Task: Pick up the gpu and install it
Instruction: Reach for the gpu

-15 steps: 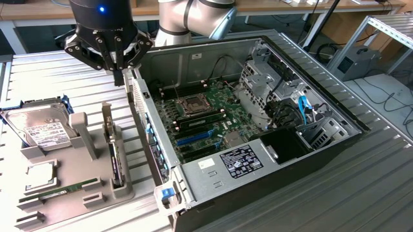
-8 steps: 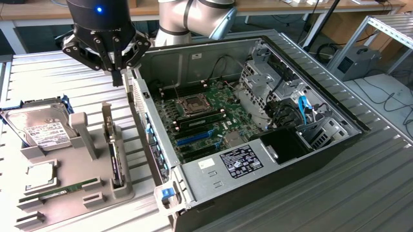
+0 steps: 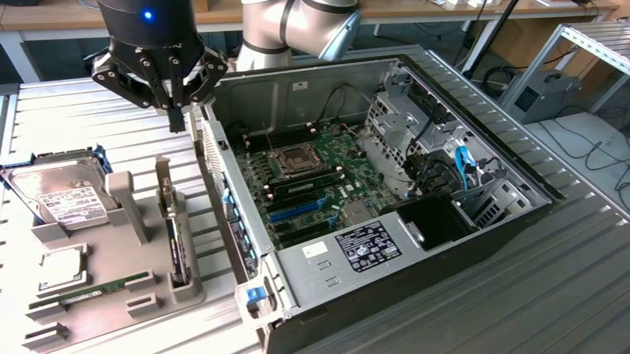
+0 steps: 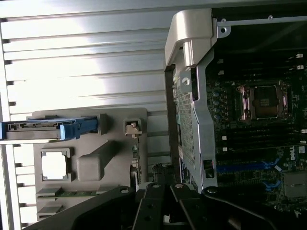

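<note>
The gpu (image 3: 176, 249) is a thin black card standing on edge in a slot of the grey holder (image 3: 118, 302), its silver bracket end pointing up. In the wrist view the gpu (image 4: 135, 163) shows edge-on at the holder's side nearest the case. My gripper (image 3: 177, 124) hangs shut with nothing between its fingers. It is above the table, beyond the holder, and just off the back corner of the open computer case (image 3: 295, 88). The gripper (image 4: 162, 191) has its dark linkage in the wrist view's foreground. The motherboard (image 3: 325, 173) lies exposed inside the case, with blue slots (image 3: 300, 210).
On the grey holder (image 4: 115, 120) also sit a silver hard drive (image 3: 61, 198) in a blue frame, a processor chip (image 3: 61, 267) and a green memory stick (image 3: 94, 289). The case's perforated side wall (image 4: 187, 129) rises between the holder and the motherboard. A ribbed metal table (image 3: 88, 118) carries everything.
</note>
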Action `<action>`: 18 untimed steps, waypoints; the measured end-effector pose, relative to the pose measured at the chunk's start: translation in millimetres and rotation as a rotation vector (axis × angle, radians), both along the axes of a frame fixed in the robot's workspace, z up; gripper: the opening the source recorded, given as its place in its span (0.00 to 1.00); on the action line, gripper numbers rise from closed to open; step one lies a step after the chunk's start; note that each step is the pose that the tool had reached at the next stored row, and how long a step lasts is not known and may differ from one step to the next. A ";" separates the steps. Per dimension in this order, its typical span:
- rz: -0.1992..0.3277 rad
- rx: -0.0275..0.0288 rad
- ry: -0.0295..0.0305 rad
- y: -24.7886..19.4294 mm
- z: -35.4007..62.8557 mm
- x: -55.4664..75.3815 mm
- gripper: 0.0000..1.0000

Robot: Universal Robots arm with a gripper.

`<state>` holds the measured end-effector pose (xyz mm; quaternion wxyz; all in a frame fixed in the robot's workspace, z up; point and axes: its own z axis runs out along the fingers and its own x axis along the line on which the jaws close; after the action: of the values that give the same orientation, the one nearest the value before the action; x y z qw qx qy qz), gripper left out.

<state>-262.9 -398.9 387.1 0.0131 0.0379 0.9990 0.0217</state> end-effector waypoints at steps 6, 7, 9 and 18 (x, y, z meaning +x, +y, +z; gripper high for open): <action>0.000 0.0000 0.0000 -1.4 0.0 0.0 0.11; 0.000 0.0000 0.0000 -1.9 0.0 0.0 0.11; 0.000 0.0000 0.0001 -3.0 0.0 0.0 0.11; 0.000 0.0000 0.0001 -8.6 -0.1 -0.1 0.11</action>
<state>-263.0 -407.6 386.9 0.0130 0.0379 0.9990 0.0217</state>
